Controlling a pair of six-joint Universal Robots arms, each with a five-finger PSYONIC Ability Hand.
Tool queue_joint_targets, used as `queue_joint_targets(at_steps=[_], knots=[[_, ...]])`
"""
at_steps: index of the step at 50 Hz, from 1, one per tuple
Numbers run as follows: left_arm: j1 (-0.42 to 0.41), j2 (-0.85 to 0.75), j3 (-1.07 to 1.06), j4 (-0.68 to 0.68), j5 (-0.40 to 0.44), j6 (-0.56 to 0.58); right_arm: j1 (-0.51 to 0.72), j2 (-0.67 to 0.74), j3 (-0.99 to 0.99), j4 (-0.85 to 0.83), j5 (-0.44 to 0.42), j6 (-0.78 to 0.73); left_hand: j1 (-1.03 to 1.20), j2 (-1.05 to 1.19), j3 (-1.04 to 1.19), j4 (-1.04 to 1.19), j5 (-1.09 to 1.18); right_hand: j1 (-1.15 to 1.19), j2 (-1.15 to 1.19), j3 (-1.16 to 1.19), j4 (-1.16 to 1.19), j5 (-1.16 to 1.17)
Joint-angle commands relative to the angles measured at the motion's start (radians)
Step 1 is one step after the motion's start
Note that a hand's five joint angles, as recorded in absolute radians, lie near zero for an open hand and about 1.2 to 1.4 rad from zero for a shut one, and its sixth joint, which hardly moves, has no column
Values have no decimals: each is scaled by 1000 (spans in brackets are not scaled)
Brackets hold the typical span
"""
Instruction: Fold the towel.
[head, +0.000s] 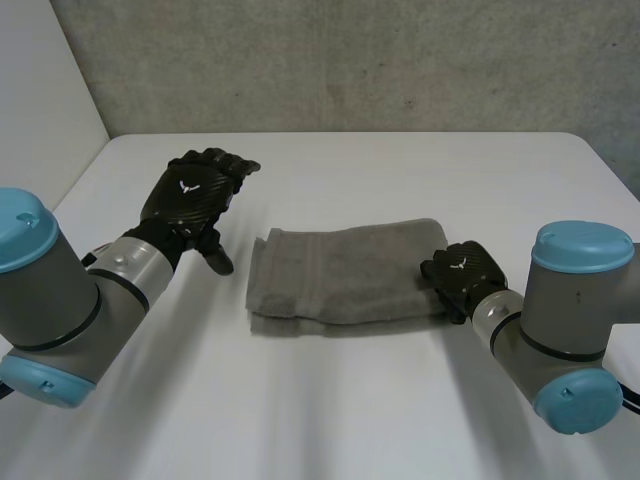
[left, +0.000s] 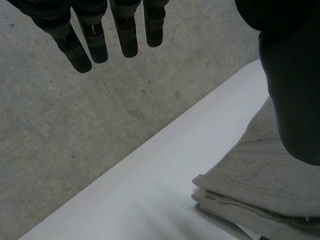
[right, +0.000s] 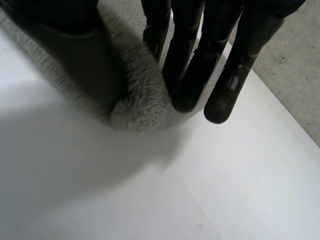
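Observation:
A grey towel (head: 340, 275) lies folded in a flat strip in the middle of the white table (head: 330, 410). My right hand (head: 462, 272) is at the towel's right end. In the right wrist view the thumb (right: 80, 60) and fingers (right: 192, 75) pinch a bunched bit of the towel's edge (right: 142, 107) between them. My left hand (head: 190, 195) hovers above the table, left of the towel and apart from it, palm down and open. Its straight fingers (left: 95, 42) point towards the table's far edge, with the layered towel end (left: 255, 190) beside its thumb (left: 295, 100).
A grey concrete wall (head: 350, 60) runs behind the table's far edge. A white panel (head: 40, 90) stands at the far left. Bare tabletop lies in front of the towel and between both arms.

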Motion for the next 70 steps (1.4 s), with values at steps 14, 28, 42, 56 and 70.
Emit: queue_joint_targets(at_steps=[14, 28, 42, 56, 70], knots=[[4, 33, 38, 0, -8, -9, 218, -2, -248, -2, 44, -381, -84, -82, -63, -87, -214, 257, 256, 250, 245, 261], [6, 66, 81, -6, -40, -184, 491, 220, -412, 16, -89, -527, -81, -79, -60, -84, -211, 257, 256, 250, 245, 261], [-49, 33, 127, -9, -80, -195, 350, 1, -260, 15, -37, -35, -72, -71, -51, -75, -202, -965, -966, -972, -976, -960], [-209, -211, 328, -169, -172, -201, 159, -32, -284, 196, -200, 415, -28, -27, -7, -31, -158, -965, -966, -972, -976, -960], [-237, -374, 376, -246, -281, -176, 147, 240, -533, 340, -192, 495, -34, -32, -13, -37, -164, -965, -966, -972, -976, -960]])
